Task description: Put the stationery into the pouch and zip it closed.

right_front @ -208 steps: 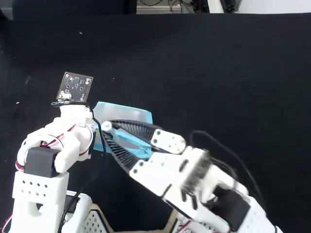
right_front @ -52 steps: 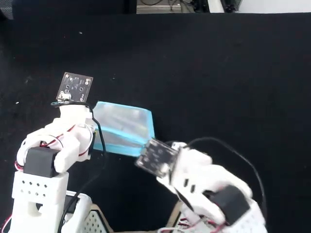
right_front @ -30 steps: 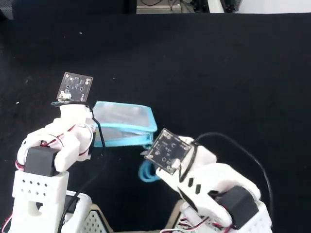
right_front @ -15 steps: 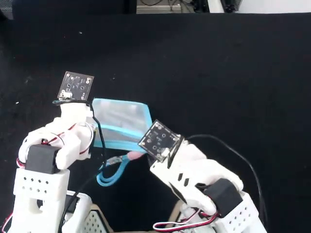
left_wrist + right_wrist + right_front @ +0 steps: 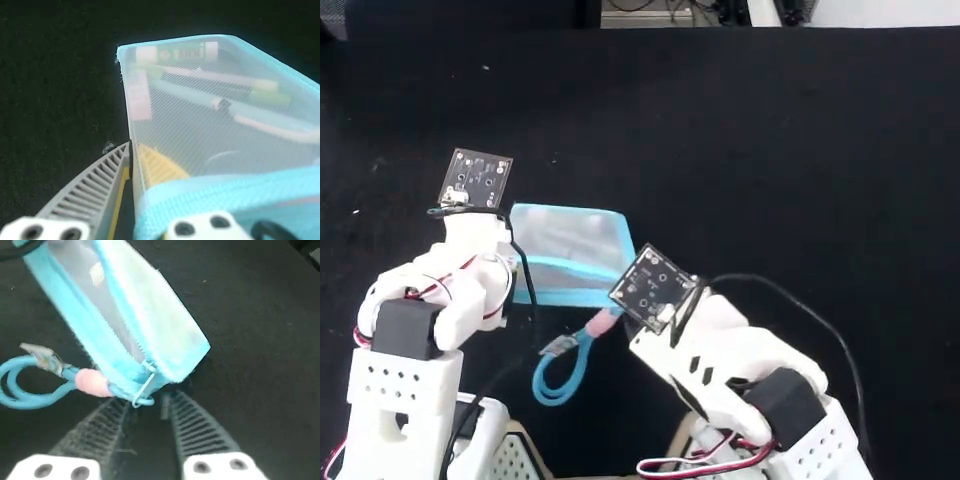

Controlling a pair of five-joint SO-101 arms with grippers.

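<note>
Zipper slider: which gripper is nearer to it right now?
Right. The right gripper sits just short of the zipper slider, jaws apart on either side of its pull. The left gripper clamps the pouch at the opposite end.

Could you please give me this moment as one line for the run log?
left gripper clamps pouch | right gripper open by zipper pull | stationery inside | blue loop trails from pull
</note>
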